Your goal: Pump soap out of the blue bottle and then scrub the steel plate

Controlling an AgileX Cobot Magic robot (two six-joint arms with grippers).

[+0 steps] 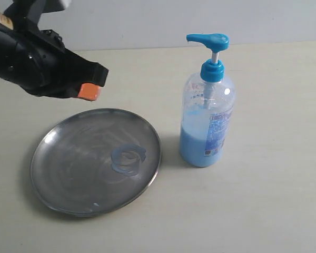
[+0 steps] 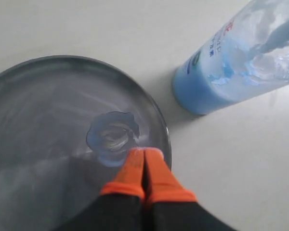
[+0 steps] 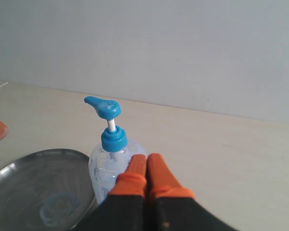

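down below the closed, empty left claw (image 1: 89,91), the steel plate (image 1: 68,158) with soap ring (image 1: 128,159); right claw (image 3: 145,160) closed too

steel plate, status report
Left gripper shut, empty, above round grey steel plate. Right gripper shut, empty. Light blue soap ring smeared on plate. Nothing blocking.

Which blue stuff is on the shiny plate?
The smeared soap ring lying on the steel plate; the other soap sits inside the blue bottle beside it.
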